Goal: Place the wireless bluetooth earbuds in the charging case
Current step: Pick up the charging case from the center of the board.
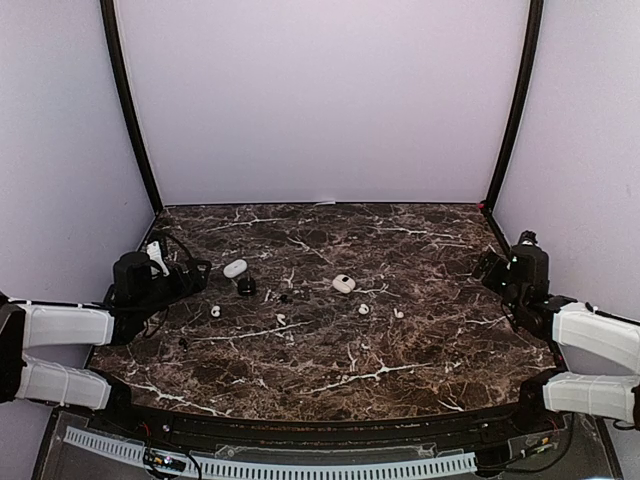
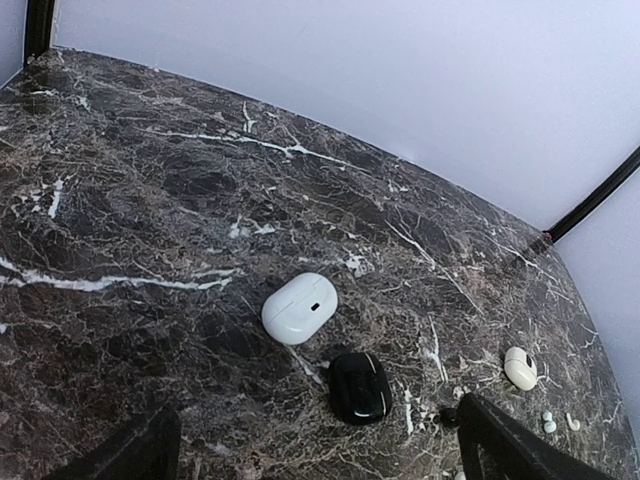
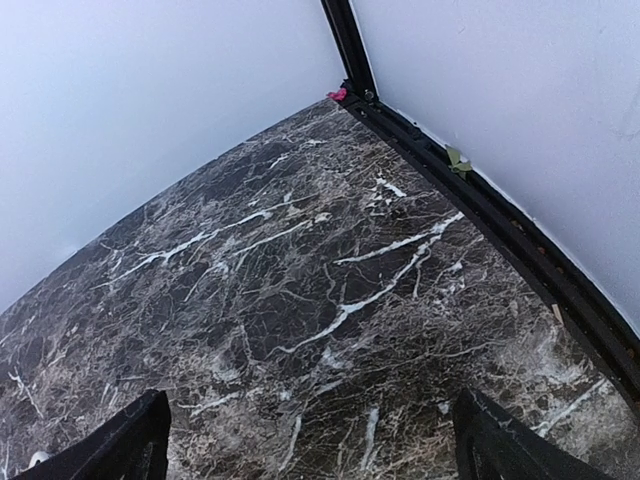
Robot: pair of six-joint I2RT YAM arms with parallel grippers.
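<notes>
1. A dark marble table (image 1: 330, 360) is sitting under pale walls, with the earbuds (image 1: 364, 309) lying scattered mid-table near the cases (image 1: 343, 283).
2. The left gripper (image 1: 197, 272) and right gripper (image 1: 490, 272) are hovering at the sides, jaws spread and empty.
3. The earbuds are probably going to handle light and slippery, so pinching across the body looks best.

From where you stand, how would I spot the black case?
Look at the marble table, left side, by the left gripper. Right of it lies a white case; the black case sits beside that, nearer the arms. It is the only dark case.
</notes>
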